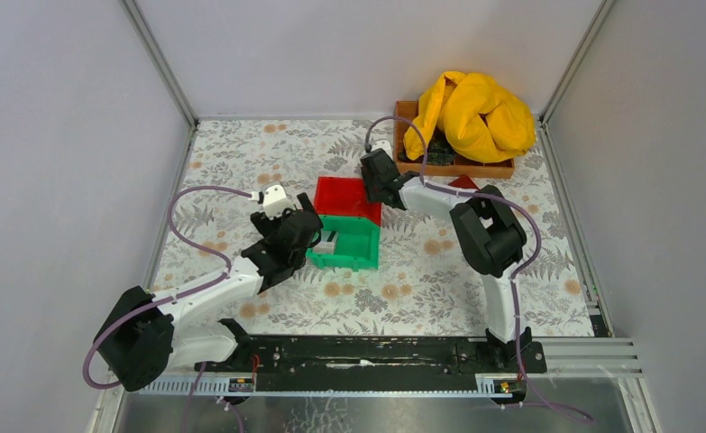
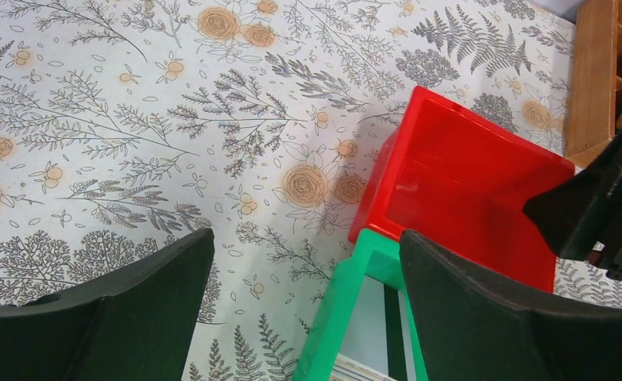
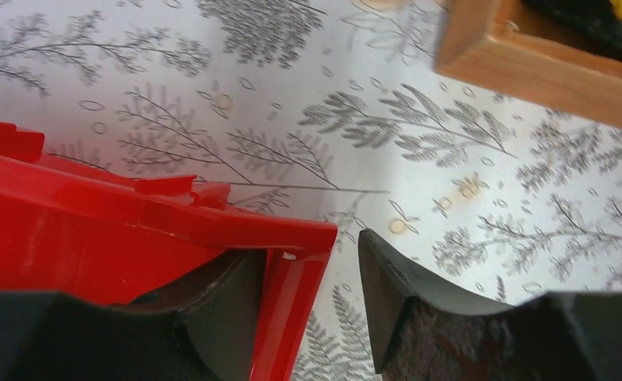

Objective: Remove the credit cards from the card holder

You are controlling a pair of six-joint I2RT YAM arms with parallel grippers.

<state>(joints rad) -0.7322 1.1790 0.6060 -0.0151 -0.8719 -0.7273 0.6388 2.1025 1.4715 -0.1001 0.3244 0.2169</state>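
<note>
While the left gripper (image 2: 306,246) gapes over the green bin (image 2: 323,333) and the right gripper (image 3: 311,250), also spread, straddles a wall of the red bin (image 3: 93,238), the holder (image 1: 463,182) apparently lies right of centre overhead, nearer the right arm.

Arms (image 1: 214,293) white w/ blk joints (image 1: 489,236), purple cables (image 1: 212,188).
</note>
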